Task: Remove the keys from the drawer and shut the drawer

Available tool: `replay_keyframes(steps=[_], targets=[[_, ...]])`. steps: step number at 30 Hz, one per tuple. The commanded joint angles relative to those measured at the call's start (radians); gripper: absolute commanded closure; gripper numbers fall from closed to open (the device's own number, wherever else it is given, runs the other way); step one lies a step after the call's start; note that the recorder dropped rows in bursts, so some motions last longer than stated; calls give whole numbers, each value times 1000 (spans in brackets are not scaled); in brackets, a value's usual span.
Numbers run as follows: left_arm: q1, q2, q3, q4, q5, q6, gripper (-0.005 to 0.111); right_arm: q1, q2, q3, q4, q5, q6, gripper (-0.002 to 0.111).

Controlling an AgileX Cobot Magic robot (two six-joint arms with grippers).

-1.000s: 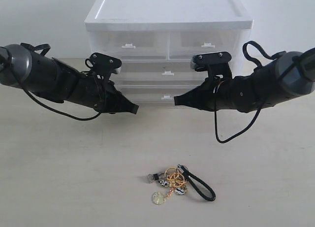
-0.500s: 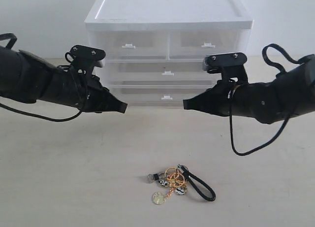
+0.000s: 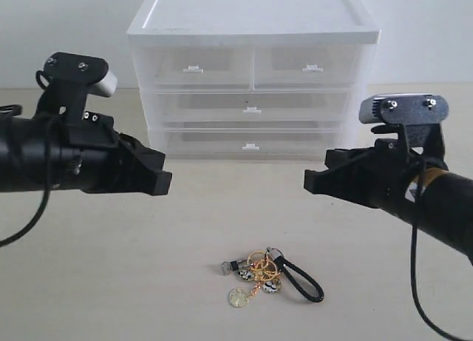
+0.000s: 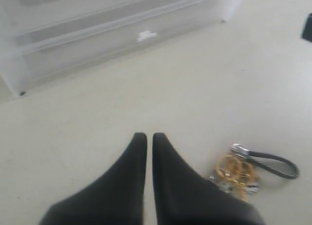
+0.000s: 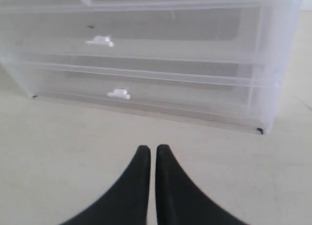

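The keys (image 3: 264,274) lie on the table in front of the cabinet: gold rings, round charms, a gold disc, a silver clasp and a black cord loop. They also show in the left wrist view as keys (image 4: 239,170), beside the fingers. The drawer (image 3: 251,143), the cabinet's lowest tier, sits flush with the tiers above; its tab handle (image 5: 118,93) faces the right wrist camera. My left gripper (image 3: 164,182) hovers left of the keys, shut and empty (image 4: 146,136). On the right, my right gripper (image 3: 309,183) is also shut and empty (image 5: 150,148).
The white translucent cabinet (image 3: 251,30) stands at the back of the beige table (image 3: 111,267), with two half-width drawers on top and a wide middle drawer (image 3: 251,108). A pale wall is behind it.
Both arms have drawn back from the cabinet front, the left toward the left edge and the right toward the right, and toward the camera. Keys and drawer have not moved.
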Motion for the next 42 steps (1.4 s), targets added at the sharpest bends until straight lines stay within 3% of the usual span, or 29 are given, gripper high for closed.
replay_keyframes(steps=[1,7,14,22,31,42], targets=[[-121,-236,121,-93,-1,1,103,91,-126,112,-3,-86,4,108],[-206,-533,288,-176,1,1,103,186,-265,257,-3,-244,33,108],[-218,-773,421,-222,59,1,103,206,-353,351,-3,-248,41,108],[-218,-872,504,-222,108,8,103,206,-353,361,-3,-74,46,108],[-218,-997,527,-226,94,46,103,206,-353,361,-3,-73,46,108],[-218,-1011,531,-227,147,46,103,206,-353,361,-3,-73,46,108]])
